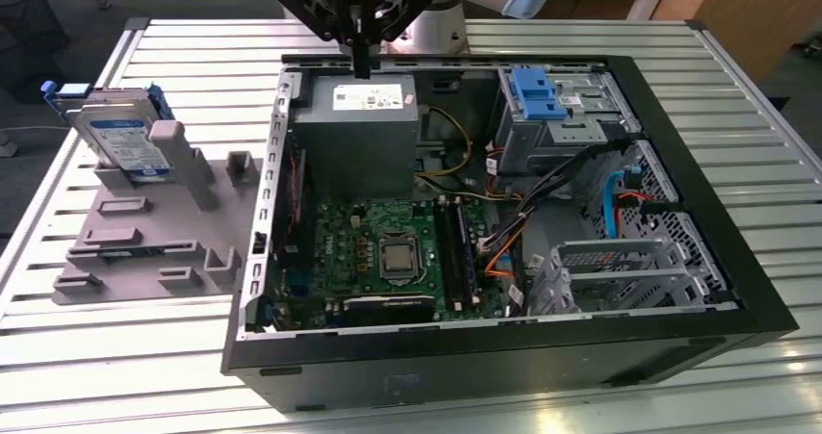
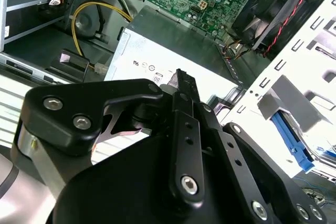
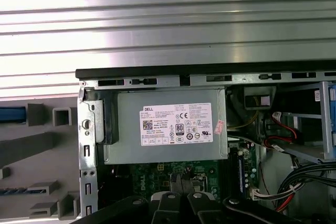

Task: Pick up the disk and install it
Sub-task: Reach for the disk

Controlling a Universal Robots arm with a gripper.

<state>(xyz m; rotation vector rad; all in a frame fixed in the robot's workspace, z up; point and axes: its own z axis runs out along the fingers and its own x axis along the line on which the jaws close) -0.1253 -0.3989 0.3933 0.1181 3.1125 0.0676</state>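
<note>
Disk (image 1: 118,136) is partly hidden by a post of the grey rack (image 1: 141,246) it stands in, on the exterior view's left of the open case (image 1: 514,357). Gripper (image 1: 364,68) is pinched together, empty, above the grey box (image 1: 366,150).

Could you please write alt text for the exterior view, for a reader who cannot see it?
The arm's end effector hangs over the grey power supply in an open computer case. The disk stands in a grey holder at the exterior view's left.
</note>
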